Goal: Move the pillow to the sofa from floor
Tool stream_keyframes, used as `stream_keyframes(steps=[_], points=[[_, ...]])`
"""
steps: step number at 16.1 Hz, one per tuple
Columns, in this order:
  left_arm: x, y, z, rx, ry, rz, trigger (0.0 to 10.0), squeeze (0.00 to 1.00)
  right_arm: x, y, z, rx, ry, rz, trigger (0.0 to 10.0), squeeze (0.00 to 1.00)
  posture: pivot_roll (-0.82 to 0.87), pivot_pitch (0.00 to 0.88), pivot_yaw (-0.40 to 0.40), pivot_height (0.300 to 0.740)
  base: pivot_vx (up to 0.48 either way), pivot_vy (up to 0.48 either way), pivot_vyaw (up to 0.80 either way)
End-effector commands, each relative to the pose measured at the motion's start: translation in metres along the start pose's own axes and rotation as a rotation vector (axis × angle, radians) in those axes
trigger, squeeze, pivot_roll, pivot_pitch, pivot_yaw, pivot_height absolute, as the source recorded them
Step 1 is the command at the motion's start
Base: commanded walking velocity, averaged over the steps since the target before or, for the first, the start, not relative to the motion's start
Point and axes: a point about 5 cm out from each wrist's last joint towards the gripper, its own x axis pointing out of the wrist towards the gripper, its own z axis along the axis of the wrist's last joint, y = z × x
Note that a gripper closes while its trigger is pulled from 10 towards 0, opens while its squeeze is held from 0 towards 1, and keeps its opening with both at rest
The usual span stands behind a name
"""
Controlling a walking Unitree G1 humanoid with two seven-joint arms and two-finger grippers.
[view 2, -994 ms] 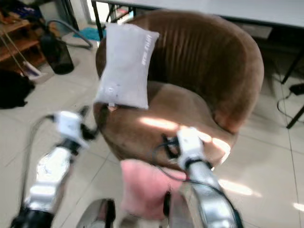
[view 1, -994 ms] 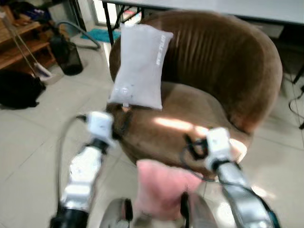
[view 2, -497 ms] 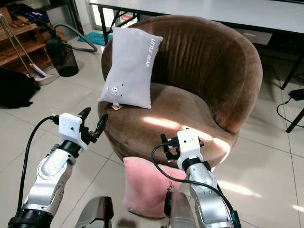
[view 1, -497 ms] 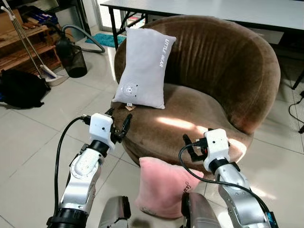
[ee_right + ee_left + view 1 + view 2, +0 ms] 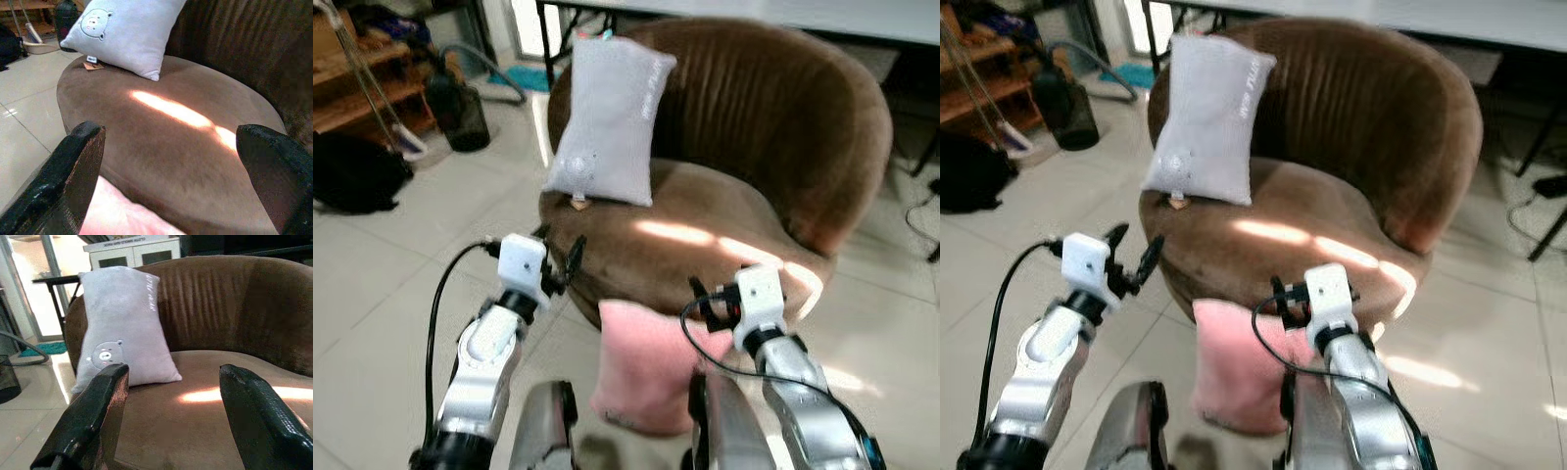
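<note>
black bin far left on the tiles. my left gripper hangs w/ fingers wide, just off the brown sofa front. grey pillow leans upright on the sofa back. pink pillow on floor against the sofa base, btwn my arms. my right gripper above it, fingers wide.

Silver arms, white wrist boxes, looping black cables, seemingly matte-black pincer fingers.
</note>
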Motion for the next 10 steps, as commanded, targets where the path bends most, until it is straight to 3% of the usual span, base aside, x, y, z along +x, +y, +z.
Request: stream_keyframes(steps=[1, 5, 6, 7, 9, 10], points=[[-0.002, -0.001, -0.002, -0.005, 0.012, -0.023, 10.0, 0.0, 0.0, -0.001, -0.003, 0.006, 0.011, 0.0, 10.0, 0.0, -0.04, 0.0, 0.039, 0.546, 0.0, 0.0, 0.0], [-0.011, 0.007, -0.017, 0.042, 0.089, -0.046, 10.0, 0.0, 0.013, -0.002, -0.015, -0.019, 0.105, 0.016, 10.0, 0.0, -0.04, 0.0, 0.04, 0.546, 0.0, 0.0, 0.0], [-0.012, 0.011, -0.019, 0.072, 0.104, -0.027, 10.0, 0.0, 0.018, -0.003, -0.012, 0.009, 0.091, 0.014, 10.0, 0.64, -0.03, 0.0, 0.039, 0.546, 0.0, 0.0, 0.0], [-0.012, 0.012, -0.018, 0.071, 0.102, -0.022, 10.0, 0.0, 0.021, -0.004, -0.012, 0.029, 0.095, -0.003, 10.0, 1.0, -0.02, 0.009, 0.032, 0.546, 0.0, 0.0, 0.0], [-0.012, 0.01, -0.014, 0.065, 0.089, -0.034, 10.0, 0.0, 0.028, -0.008, -0.015, 0.092, 0.119, -0.048, 10.0, 1.0, -0.01, 0.034, 0.024, 0.546, 0.0, 0.0, 0.0], [-0.012, 0.007, -0.012, 0.067, 0.081, -0.046, 10.0, 0.0, 0.033, -0.009, -0.018, 0.167, 0.139, -0.075, 10.0, 1.0, -0.01, 0.058, 0.018, 0.546, 0.0, 0.0, 0.0]])
